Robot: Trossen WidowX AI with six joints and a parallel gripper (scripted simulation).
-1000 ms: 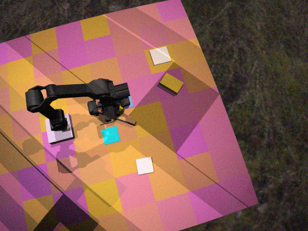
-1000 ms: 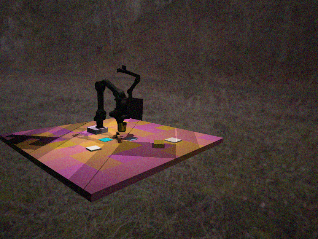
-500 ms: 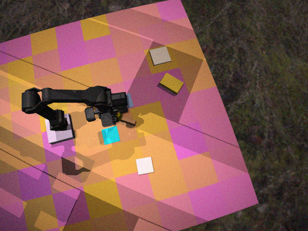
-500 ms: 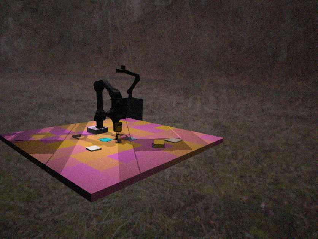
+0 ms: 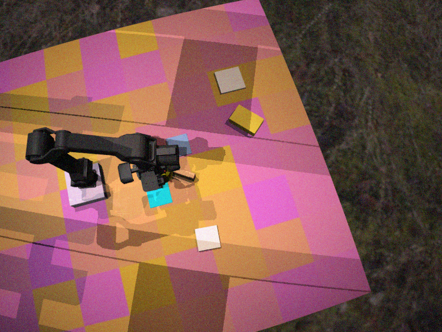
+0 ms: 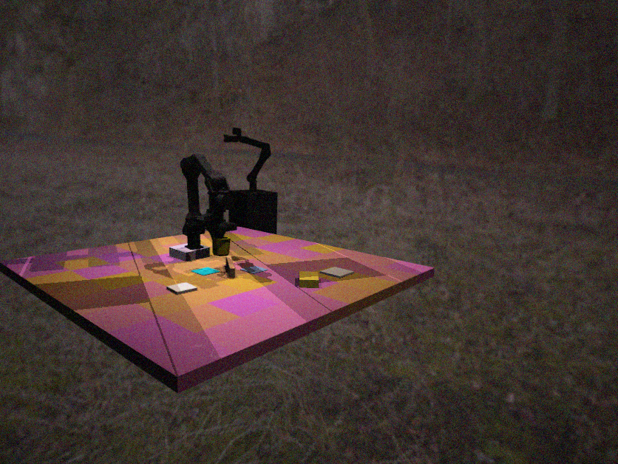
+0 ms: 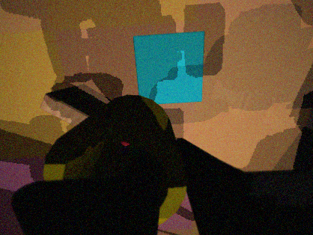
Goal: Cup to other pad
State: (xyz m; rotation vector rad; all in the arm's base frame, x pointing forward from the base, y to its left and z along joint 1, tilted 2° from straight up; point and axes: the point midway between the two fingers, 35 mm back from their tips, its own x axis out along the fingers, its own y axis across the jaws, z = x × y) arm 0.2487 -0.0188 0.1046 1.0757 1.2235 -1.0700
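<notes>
The yellow cup [image 5: 167,174] [image 6: 221,246] [image 7: 174,202] hangs upright above the table, over the wooden bar's hidden end. My gripper [image 5: 163,180] [image 6: 219,236] [image 7: 168,144] is shut on the cup's wall. In the wrist view the cup's inside is dark; a red marble [image 7: 125,144] shows in it, and any others are hard to make out. The cyan pad [image 5: 159,198] [image 6: 205,271] [image 7: 168,52] lies just beyond the cup in the wrist view, with nothing standing on it. The blue pad [image 5: 182,143] [image 6: 254,270] lies on the bar's other side, partly hidden by the arm in the top view.
The wooden bar [image 5: 184,175] [image 6: 229,268] [image 7: 76,98] lies between the two pads. One white tile [image 5: 208,238] [image 6: 182,288] and another pale tile [image 5: 229,80] [image 6: 336,272] lie farther out. A yellow block [image 5: 246,119] [image 6: 308,279] lies near the second tile.
</notes>
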